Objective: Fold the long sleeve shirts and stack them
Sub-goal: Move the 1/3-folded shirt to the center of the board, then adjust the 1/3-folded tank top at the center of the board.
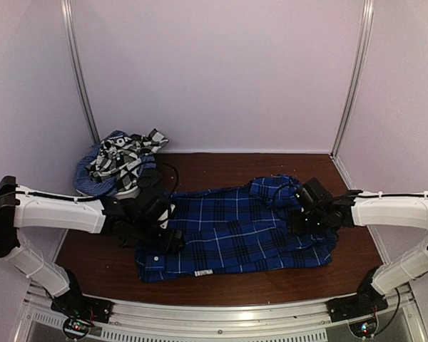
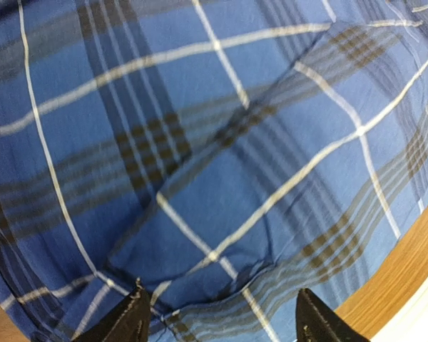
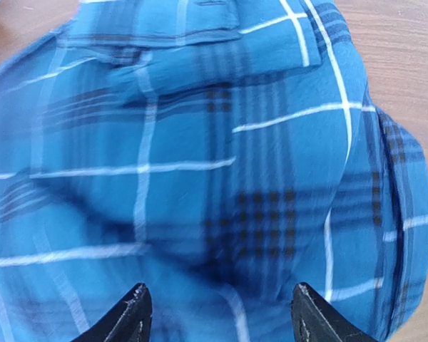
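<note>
The blue plaid shirt [image 1: 235,228] lies spread beside the shirt pile [image 1: 118,167] — your left gripper [image 2: 221,324] and right gripper [image 3: 217,317] sit over it, jaws apart, empty. Pinch both ends squarely, then lift together.

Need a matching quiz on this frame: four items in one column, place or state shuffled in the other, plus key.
Column one:
1. blue plaid shirt
2. black-and-white plaid shirt
3. left end effector
4. right end effector

Column two:
A. open, over the blue shirt's right end
B. crumpled, back left corner
C. spread across the middle of the table
D. open, over the blue shirt's left end

Pairs: 1-C, 2-B, 3-D, 4-A.
</note>
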Action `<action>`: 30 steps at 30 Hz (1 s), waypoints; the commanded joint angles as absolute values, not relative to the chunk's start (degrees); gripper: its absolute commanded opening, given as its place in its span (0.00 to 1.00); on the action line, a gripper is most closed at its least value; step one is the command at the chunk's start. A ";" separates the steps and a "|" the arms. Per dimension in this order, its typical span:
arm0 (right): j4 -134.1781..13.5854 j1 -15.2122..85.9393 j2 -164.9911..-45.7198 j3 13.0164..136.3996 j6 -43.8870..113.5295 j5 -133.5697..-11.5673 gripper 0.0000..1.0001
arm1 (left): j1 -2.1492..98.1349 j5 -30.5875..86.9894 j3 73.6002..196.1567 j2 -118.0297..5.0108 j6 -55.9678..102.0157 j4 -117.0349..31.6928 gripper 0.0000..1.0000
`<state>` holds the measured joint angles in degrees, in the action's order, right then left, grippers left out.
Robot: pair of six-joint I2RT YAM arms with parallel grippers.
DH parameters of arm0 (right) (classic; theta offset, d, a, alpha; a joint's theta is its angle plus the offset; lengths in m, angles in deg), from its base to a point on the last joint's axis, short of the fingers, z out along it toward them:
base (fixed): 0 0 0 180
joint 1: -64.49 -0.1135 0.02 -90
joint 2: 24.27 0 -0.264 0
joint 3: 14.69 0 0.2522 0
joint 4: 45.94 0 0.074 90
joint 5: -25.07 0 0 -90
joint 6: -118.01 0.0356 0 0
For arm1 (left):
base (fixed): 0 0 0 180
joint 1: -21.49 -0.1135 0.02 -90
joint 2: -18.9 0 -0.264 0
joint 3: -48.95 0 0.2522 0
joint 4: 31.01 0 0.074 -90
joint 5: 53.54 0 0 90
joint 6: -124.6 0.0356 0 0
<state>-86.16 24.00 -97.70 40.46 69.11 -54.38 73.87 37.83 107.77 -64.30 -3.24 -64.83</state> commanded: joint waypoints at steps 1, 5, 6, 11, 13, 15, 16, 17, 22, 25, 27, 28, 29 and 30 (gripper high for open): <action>-80.46 27.74 -105.56 42.72 62.08 -53.15 0.68 | 73.64 42.49 111.32 -65.95 -0.81 -64.88 0.77; -78.44 28.45 -110.03 41.57 61.97 -55.94 0.68 | 71.67 41.93 113.02 -67.72 0.88 -63.60 0.83; -77.96 28.50 -110.13 40.55 62.43 -56.92 0.68 | 71.02 41.63 113.68 -68.13 1.32 -63.61 0.83; -77.72 27.88 -104.57 32.09 66.56 -59.93 0.68 | 67.12 39.90 116.36 -68.04 3.95 -63.80 0.88; -78.80 26.40 -100.34 28.94 68.72 -60.51 0.68 | 64.83 38.98 116.94 -67.28 4.80 -63.55 0.93; -80.06 24.72 -96.49 26.64 70.48 -60.98 0.67 | 63.33 38.33 117.39 -66.44 5.34 -63.05 0.97; -81.13 23.61 -94.65 26.22 71.57 -60.65 0.68 | 62.13 37.83 117.69 -66.21 5.79 -62.82 0.98; -82.50 23.09 -92.99 26.15 72.91 -60.59 0.67 | 61.26 37.50 118.10 -66.11 6.07 -62.76 0.98; -88.57 20.79 -87.77 27.15 75.73 -58.80 0.68 | 57.50 32.64 121.55 -67.95 7.13 -61.91 0.98; -91.07 20.72 -85.82 30.76 74.35 -56.24 0.68 | 55.33 29.58 124.93 -70.97 7.06 -61.71 0.98; -92.43 20.86 -86.28 34.69 72.30 -54.00 0.68 | 53.85 26.96 127.19 -73.65 6.97 -61.67 0.98; -93.05 21.11 -87.14 36.80 70.95 -53.14 0.69 | 53.48 26.74 128.61 -74.93 7.23 -61.77 0.98; -93.70 21.48 -88.52 38.70 69.64 -52.68 0.69 | 53.26 26.94 130.24 -76.37 8.45 -62.49 0.98; -94.34 22.02 -90.05 40.72 68.38 -52.29 0.69 | 53.23 27.27 132.10 -77.83 10.04 -63.58 0.98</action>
